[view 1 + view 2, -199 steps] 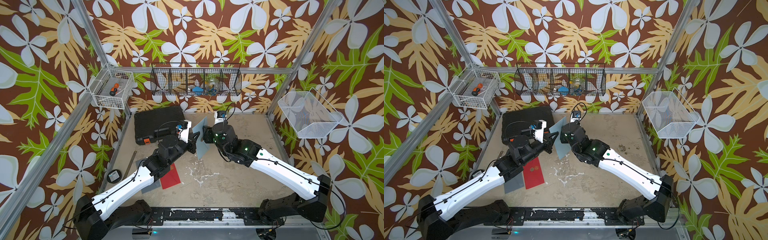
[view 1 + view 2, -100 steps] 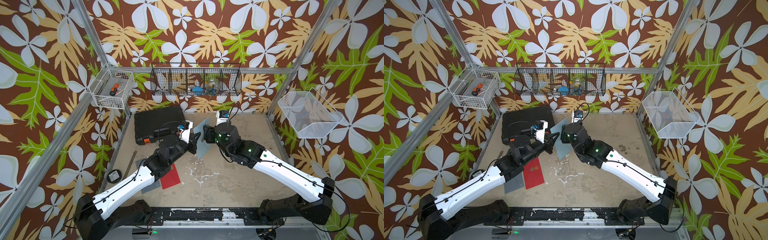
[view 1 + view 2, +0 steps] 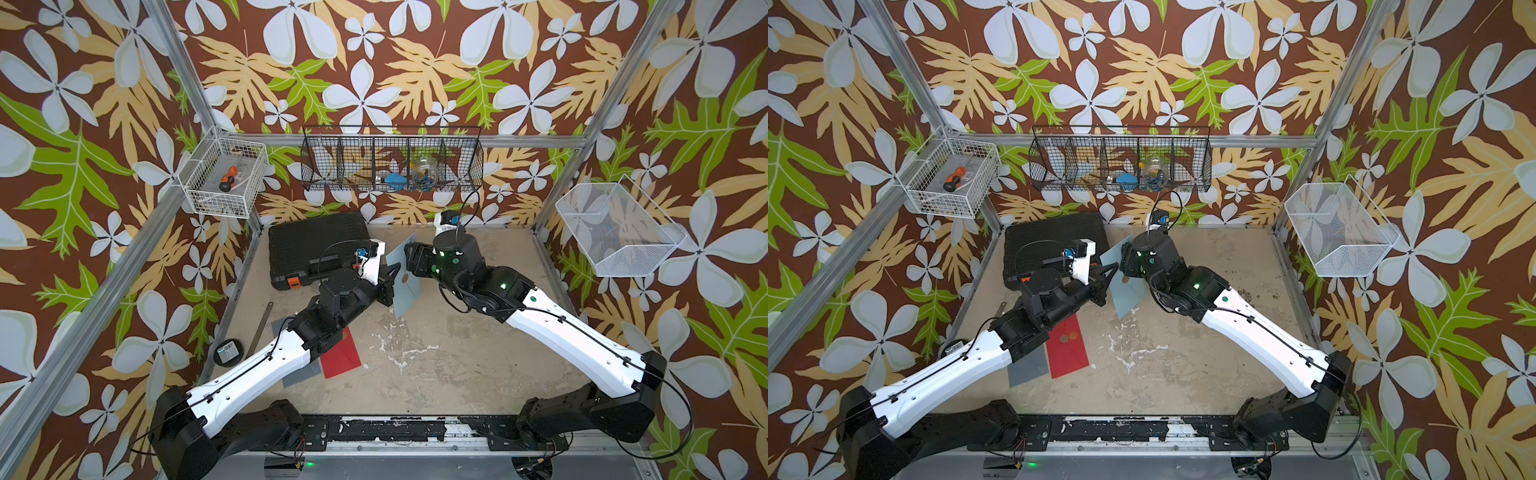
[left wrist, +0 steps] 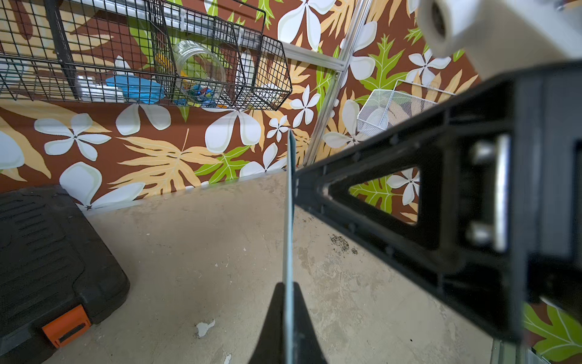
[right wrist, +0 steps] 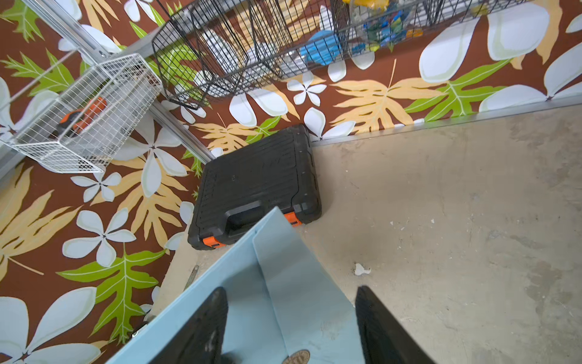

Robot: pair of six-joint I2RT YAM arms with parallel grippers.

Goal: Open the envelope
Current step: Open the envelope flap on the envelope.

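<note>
Left pincer (image 4: 288,318) is clamped tight on the blue envelope (image 3: 404,279), holding it edge-up above the bench (image 3: 457,357). Right pincer (image 5: 291,318) stands apart, straddling the flap (image 5: 289,271), which still lies shut at the round seal (image 5: 296,357). I'd say opening hasn't begun: flap still needs peeling fully back. Beyond, a black case (image 3: 316,245).

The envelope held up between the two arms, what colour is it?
Pale blue envelope, with a small round gold-brown seal; it shows best in the right wrist view.
</note>
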